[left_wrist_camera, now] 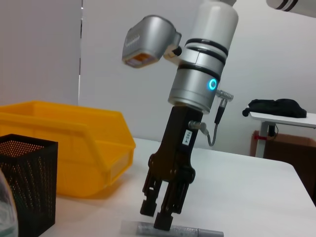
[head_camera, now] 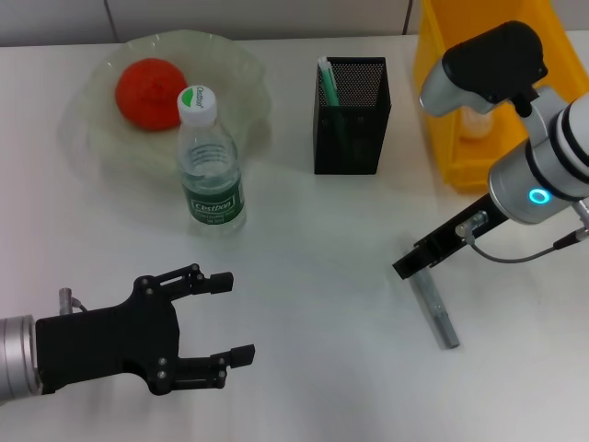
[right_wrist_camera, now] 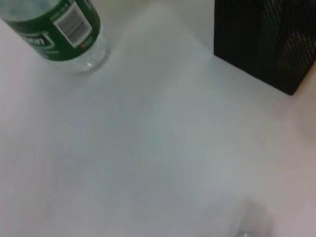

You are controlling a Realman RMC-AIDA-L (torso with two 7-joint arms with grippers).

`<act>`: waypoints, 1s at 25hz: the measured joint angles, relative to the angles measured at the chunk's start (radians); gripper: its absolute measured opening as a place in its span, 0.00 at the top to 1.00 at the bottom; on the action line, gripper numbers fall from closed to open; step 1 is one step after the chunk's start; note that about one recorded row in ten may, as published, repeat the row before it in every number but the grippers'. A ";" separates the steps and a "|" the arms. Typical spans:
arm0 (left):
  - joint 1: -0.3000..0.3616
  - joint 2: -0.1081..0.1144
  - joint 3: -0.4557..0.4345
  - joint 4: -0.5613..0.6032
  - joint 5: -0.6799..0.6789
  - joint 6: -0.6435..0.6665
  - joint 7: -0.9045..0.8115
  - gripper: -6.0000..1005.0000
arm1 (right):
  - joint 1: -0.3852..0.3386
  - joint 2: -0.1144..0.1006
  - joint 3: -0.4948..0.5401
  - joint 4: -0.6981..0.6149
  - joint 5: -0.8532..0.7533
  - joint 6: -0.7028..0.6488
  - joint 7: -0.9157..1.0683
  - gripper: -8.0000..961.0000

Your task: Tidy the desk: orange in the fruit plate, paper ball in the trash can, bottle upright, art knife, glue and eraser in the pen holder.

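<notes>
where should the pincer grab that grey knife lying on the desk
Across its narrow width, near the end closest to the right pincer, coming straight down from above. The art knife lies flat on the desk as a long slim bar, so only its two long sides offer opposing faces; the desk blocks any side approach.

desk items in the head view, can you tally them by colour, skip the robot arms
Orange-red: 1, the orange in the fruit plate
Green-labelled clear: 1, the upright bottle
Black: 1, the pen holder
Yellow: 1, the bin
Grey: 1, the art knife under the right gripper
Pale translucent: 1, the fruit plate
Green: 1, the pen in the pen holder
Whitish: 1, the paper ball in the bin
Total: 8
</notes>
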 joint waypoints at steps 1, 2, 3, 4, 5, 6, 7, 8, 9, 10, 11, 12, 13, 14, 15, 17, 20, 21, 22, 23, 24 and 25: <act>0.000 0.000 0.000 0.000 0.000 0.000 0.000 0.15 | 0.000 0.000 0.000 0.000 0.000 0.000 0.000 0.26; 0.001 0.000 0.000 0.001 0.000 0.000 0.000 0.15 | 0.006 0.000 0.000 0.015 0.001 0.005 0.000 0.27; 0.001 0.000 0.000 0.001 0.000 0.000 0.000 0.15 | 0.012 -0.001 0.000 0.032 0.001 0.010 0.000 0.27; 0.000 0.000 0.000 0.001 0.000 0.000 0.000 0.15 | 0.016 -0.001 0.000 0.043 0.001 0.013 0.000 0.27; 0.000 0.000 0.000 0.001 0.000 0.000 0.000 0.15 | 0.019 -0.001 0.000 0.050 0.001 0.014 -0.001 0.31; 0.000 0.000 0.000 0.001 0.000 0.000 0.000 0.15 | 0.020 -0.001 0.000 0.055 0.002 0.015 -0.003 0.35; -0.001 0.000 0.000 0.001 0.000 0.000 0.000 0.15 | 0.021 -0.001 0.000 0.057 0.002 0.016 -0.003 0.39; 0.000 0.000 0.000 0.001 0.000 0.000 0.000 0.15 | 0.022 0.000 0.000 0.059 0.003 0.017 -0.004 0.43; 0.000 0.000 0.000 0.001 0.000 0.000 0.000 0.15 | 0.022 0.000 0.000 0.062 0.003 0.017 -0.005 0.47; 0.000 0.000 0.000 0.001 0.000 -0.001 0.000 0.15 | 0.022 0.000 0.000 0.068 0.003 0.020 -0.005 0.51; 0.000 0.000 0.000 0.000 0.000 -0.001 0.000 0.15 | 0.023 0.001 0.000 0.078 0.003 0.023 -0.006 0.55; 0.000 0.000 0.000 -0.002 0.000 -0.002 0.000 0.15 | 0.026 0.001 0.000 0.094 0.003 0.029 -0.008 0.59; 0.000 0.000 0.000 -0.003 0.001 -0.002 0.000 0.15 | 0.026 0.001 0.000 0.094 0.003 0.029 -0.008 0.63; 0.000 0.000 0.000 -0.003 0.002 -0.002 0.000 0.15 | 0.029 0.000 0.000 0.099 0.003 0.032 -0.009 0.67; 0.000 0.000 0.000 -0.003 0.002 -0.002 0.000 0.15 | 0.029 0.000 0.000 0.100 0.003 0.034 -0.012 0.72; 0.000 0.000 0.000 0.001 0.002 -0.002 0.000 0.15 | 0.029 -0.001 0.003 0.095 0.005 0.037 -0.019 0.78; 0.001 0.000 0.000 0.003 0.003 -0.001 0.000 0.15 | 0.005 -0.003 0.026 0.059 0.067 0.036 -0.069 0.82; 0.001 0.000 0.000 0.003 0.003 0.001 0.000 0.15 | 0.005 -0.003 0.026 0.059 0.067 0.036 -0.069 0.82; 0.001 0.000 0.000 0.003 0.003 0.001 0.000 0.15 | -0.011 -0.005 0.052 0.036 0.115 0.033 -0.104 0.82; 0.001 0.000 0.000 0.003 0.003 0.001 0.000 0.15 | -0.026 -0.005 0.078 0.016 0.155 0.031 -0.133 0.82; 0.001 0.000 0.000 0.003 0.003 0.002 0.000 0.15 | -0.050 -0.005 0.115 -0.015 0.210 0.029 -0.176 0.83; 0.001 0.000 0.000 0.003 0.003 0.002 0.000 0.15 | -0.117 -0.005 0.189 -0.086 0.348 0.043 -0.300 0.83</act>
